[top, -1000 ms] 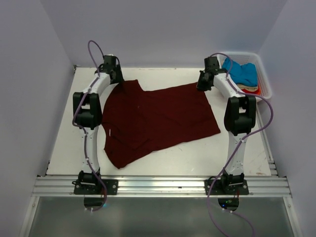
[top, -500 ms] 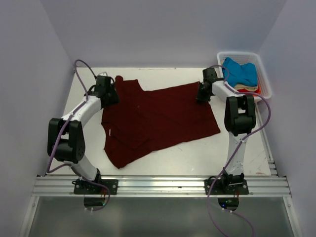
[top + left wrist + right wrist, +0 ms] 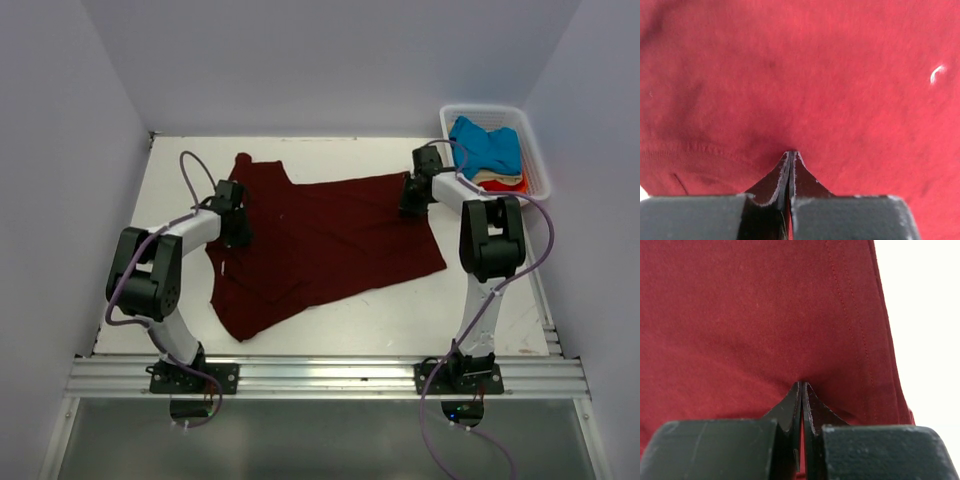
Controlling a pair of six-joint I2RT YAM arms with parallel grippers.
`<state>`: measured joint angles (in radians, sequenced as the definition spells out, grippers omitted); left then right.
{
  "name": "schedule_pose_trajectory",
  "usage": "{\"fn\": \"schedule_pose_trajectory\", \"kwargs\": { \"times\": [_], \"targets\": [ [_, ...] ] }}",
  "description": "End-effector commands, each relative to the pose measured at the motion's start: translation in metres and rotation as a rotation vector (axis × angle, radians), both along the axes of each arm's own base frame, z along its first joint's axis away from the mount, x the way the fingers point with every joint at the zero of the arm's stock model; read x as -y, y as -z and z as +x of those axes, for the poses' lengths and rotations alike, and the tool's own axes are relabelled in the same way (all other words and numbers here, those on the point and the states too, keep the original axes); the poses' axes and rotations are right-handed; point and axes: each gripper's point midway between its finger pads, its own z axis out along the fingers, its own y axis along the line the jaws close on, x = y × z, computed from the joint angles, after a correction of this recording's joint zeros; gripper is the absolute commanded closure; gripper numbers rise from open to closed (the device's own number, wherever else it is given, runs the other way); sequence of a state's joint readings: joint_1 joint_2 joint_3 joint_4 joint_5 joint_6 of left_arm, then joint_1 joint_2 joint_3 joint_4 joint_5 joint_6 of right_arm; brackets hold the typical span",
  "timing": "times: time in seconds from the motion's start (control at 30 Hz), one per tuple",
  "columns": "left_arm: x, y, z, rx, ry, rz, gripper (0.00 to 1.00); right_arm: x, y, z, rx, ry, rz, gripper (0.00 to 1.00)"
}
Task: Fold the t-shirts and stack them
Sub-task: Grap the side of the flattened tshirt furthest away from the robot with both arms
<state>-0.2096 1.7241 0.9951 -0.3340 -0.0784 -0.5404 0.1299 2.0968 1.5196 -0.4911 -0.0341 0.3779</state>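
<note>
The left gripper (image 3: pixel 791 156) has its 2 fingers pressed flat together, tips down on the maroon t-shirt (image 3: pixel 805 75). The cloth puckers up to the tips. A thin red sliver shows low between the fingers, so a pinch of fabric seems to be caught there, though the wrist view is too close to be sure how much. A small white fleck (image 3: pixel 937 73) lies on the cloth off to one side.

The right gripper (image 3: pixel 801 385) is closed the same way, with the cloth drawn into a small ridge at its tips and red showing in the slit between the fingers. Just beside it run the shirt's 2 rows of hem stitching (image 3: pixel 860 340), and beyond the hem is bare table (image 3: pixel 925 315).

From above, the left gripper (image 3: pixel 238 236) sits on the shirt's left edge, and the right gripper (image 3: pixel 410 205) on its far-right corner. The maroon t-shirt (image 3: pixel 320 240) lies spread and slanted across the middle of the table (image 3: pixel 330 320), 1 part reaching toward the near-left.

At the table's far-right corner stands a white basket (image 3: pixel 490 108). It holds a blue t-shirt (image 3: pixel 490 145) on top of a cream t-shirt (image 3: pixel 495 176) and an orange-red t-shirt (image 3: pixel 512 184).
</note>
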Motion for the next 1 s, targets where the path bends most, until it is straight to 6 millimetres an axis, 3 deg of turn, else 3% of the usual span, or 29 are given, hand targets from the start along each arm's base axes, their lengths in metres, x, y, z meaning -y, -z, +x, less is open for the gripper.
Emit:
{"fn": "schedule_pose_trajectory", "kwargs": {
  "times": [0.0, 0.2, 0.33, 0.57, 0.8, 0.93, 0.97],
  "targets": [
    [-0.008, 0.013, 0.011, -0.015, -0.051, 0.001, 1.00, 0.007, -0.014, -0.013, 0.023, 0.022, -0.020, 1.00],
    [-0.022, 0.025, 0.024, -0.047, -0.076, 0.043, 1.00, 0.019, -0.001, -0.045, -0.009, 0.059, -0.068, 1.00],
    [-0.036, 0.023, 0.044, -0.047, -0.100, 0.064, 1.00, 0.020, 0.007, -0.063, -0.033, 0.071, -0.060, 1.00],
    [-0.054, 0.021, 0.080, -0.056, -0.107, 0.103, 1.00, 0.024, 0.005, -0.078, -0.037, 0.083, -0.062, 1.00],
    [-0.048, 0.005, 0.094, -0.014, -0.088, 0.063, 1.00, 0.021, 0.012, -0.050, -0.045, 0.080, -0.071, 1.00],
    [-0.045, 0.001, 0.095, 0.008, -0.072, 0.043, 1.00, 0.016, 0.010, -0.017, -0.033, 0.078, -0.064, 1.00],
    [-0.042, 0.001, 0.096, 0.008, -0.064, 0.032, 1.00, 0.016, 0.021, -0.017, -0.064, 0.077, -0.069, 1.00]
  ]
}}
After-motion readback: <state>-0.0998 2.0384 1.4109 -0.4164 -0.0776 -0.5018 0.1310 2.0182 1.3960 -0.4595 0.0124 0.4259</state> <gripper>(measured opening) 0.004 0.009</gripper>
